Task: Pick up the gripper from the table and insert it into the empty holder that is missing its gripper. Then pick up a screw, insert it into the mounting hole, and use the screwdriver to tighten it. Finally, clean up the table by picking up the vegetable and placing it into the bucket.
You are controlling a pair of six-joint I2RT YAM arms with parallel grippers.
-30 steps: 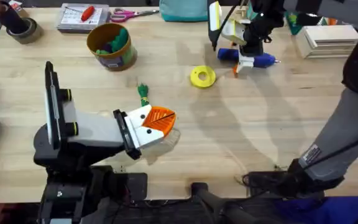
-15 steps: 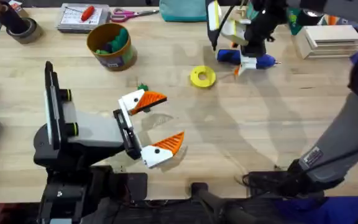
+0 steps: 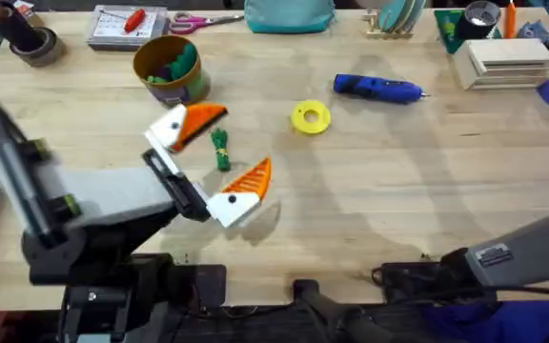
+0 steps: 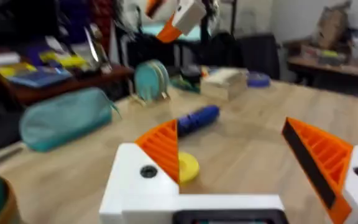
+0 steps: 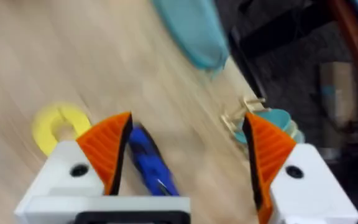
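Pale wooden surface (image 3: 427, 181), cluttered along its far edge. Left gripper (image 3: 213, 157) has its white fingers with orange ribbed pads (image 3: 201, 121) spread wide, one on each side of the small dark-green toy vegetable (image 3: 220, 150), which lies on the wood between them; nothing pinched. Round mustard-yellow bucket (image 3: 169, 69) stands just beyond the farther finger, green items already inside. Bright blue cylindrical screwdriver (image 3: 377, 89) lies well apart past a yellow ring (image 3: 310, 117); left wrist view shows both beyond the open fingers. Right gripper (image 5: 185, 155) fingers also spread, holding nothing, with the blue screwdriver (image 5: 148, 160) and yellow ring (image 5: 59, 124) beyond them. Judgement: step in hand looks like the clean-up, vegetable into bucket; no loose orange fingertip or screw can be made out. Next move calls for lowering the left fingers around the vegetable's slim stem, pinching it, then lifting over the bucket rim.
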